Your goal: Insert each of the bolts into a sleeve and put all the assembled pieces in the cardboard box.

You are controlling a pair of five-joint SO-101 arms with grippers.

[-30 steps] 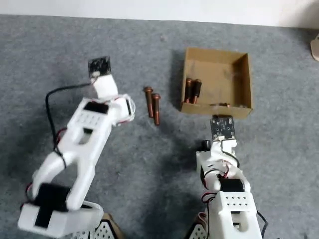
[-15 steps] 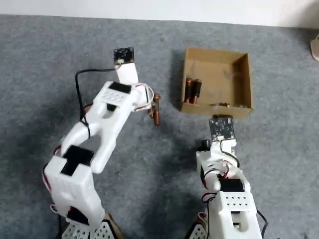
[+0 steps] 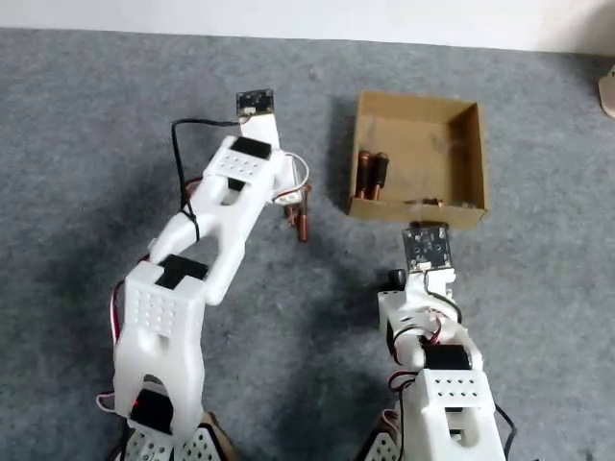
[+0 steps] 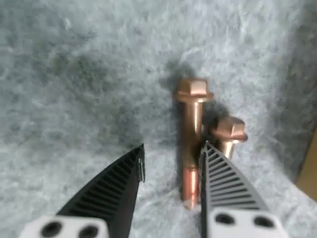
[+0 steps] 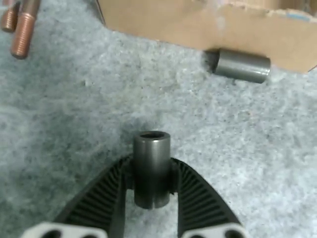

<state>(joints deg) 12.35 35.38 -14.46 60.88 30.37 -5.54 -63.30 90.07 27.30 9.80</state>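
Left gripper (image 4: 173, 148) gapes around one bolt (image 4: 192, 124) — apparently to grasp it; right gripper (image 5: 151, 171) clamps a sleeve (image 5: 151, 146), mouth exposed for insertion.

The cardboard box (image 3: 415, 213) is sitting on the counter (image 3: 86, 115). Two put-together pieces (image 3: 370, 175) are lying side by side inside the box, by its left wall. Two bolts (image 3: 302, 213) are lying on the counter, just left of the box. The left pincer (image 4: 173, 148) is hanging over them, with one bolt (image 4: 192, 129) between its jaws. One sleeve (image 5: 242, 65) is lying just outside the box's near wall. The right pincer (image 5: 151, 171) is sitting in front of that wall, gripping a second sleeve (image 5: 151, 148).
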